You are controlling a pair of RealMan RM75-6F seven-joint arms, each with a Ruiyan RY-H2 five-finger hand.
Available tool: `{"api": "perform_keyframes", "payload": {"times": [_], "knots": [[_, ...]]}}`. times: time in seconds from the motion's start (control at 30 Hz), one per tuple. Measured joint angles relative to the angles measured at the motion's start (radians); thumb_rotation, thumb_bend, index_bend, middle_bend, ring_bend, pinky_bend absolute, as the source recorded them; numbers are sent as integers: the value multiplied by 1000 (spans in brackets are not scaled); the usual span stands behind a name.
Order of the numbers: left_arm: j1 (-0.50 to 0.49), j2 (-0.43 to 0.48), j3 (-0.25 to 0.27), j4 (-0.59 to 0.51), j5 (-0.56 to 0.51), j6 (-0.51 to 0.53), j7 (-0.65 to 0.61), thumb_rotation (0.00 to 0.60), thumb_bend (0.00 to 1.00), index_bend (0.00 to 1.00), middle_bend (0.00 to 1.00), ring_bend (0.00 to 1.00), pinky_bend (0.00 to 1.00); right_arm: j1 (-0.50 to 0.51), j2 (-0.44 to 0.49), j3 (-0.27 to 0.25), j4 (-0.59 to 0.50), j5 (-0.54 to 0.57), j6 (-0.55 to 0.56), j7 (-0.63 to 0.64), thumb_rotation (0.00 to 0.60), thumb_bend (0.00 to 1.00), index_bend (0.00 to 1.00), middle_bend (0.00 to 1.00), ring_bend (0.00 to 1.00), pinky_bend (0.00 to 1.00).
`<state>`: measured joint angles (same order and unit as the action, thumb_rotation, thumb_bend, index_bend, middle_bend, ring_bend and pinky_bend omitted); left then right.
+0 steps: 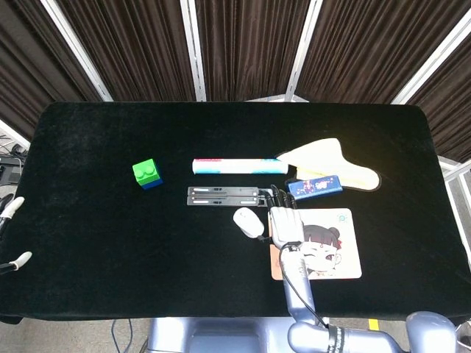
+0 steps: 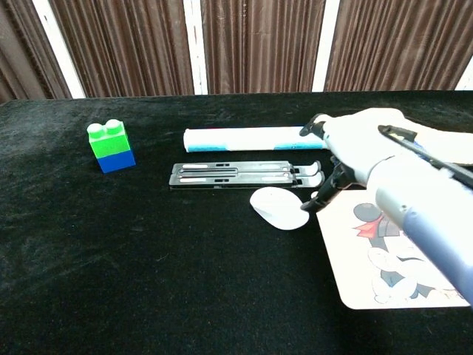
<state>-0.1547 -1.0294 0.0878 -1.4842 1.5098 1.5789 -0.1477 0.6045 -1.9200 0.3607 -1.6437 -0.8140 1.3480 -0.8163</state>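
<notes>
Beside mouse point(image 2: 278, 208), right hand point(image 1: 284, 223) fingers point(image 2: 322, 196) spread; mat point(image 1: 346, 250) edge beneath.

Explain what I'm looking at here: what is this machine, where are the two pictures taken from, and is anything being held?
A two-armed robot with human-like hands sits at a black table. One picture looks down from its head, the other forward from its chest. The right hand hovers, fingers spread, beside a white mouse at the edge of a cartoon mouse pad, holding nothing. Only the fingertips of the left hand show at the table's edge. Also lying there: a green-and-blue block, a rolled tube, a folded black stand, a blue box and a yellow cloth.
</notes>
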Motion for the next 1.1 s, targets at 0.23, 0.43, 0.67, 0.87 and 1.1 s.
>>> {"api": "perform_keyframes", "payload": {"times": [0.23, 0.43, 0.67, 0.87, 1.1], "knots": [[7, 4, -17, 1, -6, -15, -8, 600, 176, 0, 0, 0, 0, 31, -74, 9, 111, 25, -19, 40, 600, 125, 88, 0, 0, 0], [14, 14, -31, -6, -12, -33, -23, 600, 175, 0, 0, 0, 0, 46, -120, 24, 200, 26, -40, 109, 600, 125, 88, 0, 0, 0], [23, 19, -50, -11, -32, -50, -11, 600, 176, 0, 0, 0, 0, 56, -156, 29, 286, 32, -65, 148, 600, 126, 88, 0, 0, 0], [28, 21, -62, -16, -36, -63, -3, 600, 175, 0, 0, 0, 0, 61, -179, 31, 336, 26, -70, 170, 600, 127, 88, 0, 0, 0], [29, 23, -70, -17, -41, -78, 0, 600, 175, 0, 0, 0, 0, 59, -182, 33, 316, 2, -59, 190, 600, 127, 88, 0, 0, 0]]}}
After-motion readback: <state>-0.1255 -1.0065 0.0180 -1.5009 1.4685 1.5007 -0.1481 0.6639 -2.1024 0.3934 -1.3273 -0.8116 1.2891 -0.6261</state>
